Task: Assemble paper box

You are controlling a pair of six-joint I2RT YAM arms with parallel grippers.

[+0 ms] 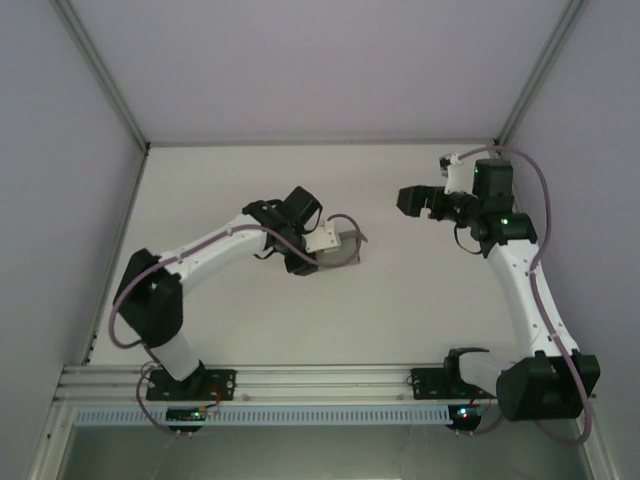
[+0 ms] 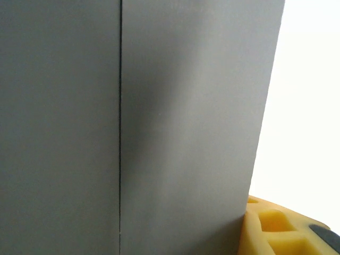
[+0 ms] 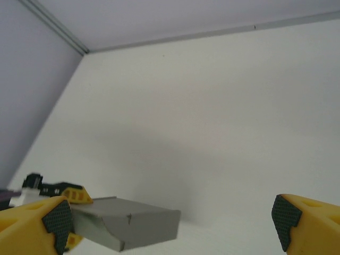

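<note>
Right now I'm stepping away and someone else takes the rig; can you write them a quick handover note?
Left gripper: shut on the paper box, near the middle of the table.
Right gripper: open, empty, clear of the box, to its right.
Done: the box looks folded into a shallow shape.
Left: check the flaps; I cannot tell whether all are tucked.

Grey paper box (image 3: 139,227), yellow right end effector (image 3: 170,226) fingers (image 3: 313,212), black pads (image 3: 281,226), white table (image 3: 212,117)

The box (image 3: 135,226) is smooth, matt grey card. The fingers (image 3: 313,212) are yellow plastic with rough dark pads (image 3: 53,223). The table (image 3: 212,133) is matt white.
</note>
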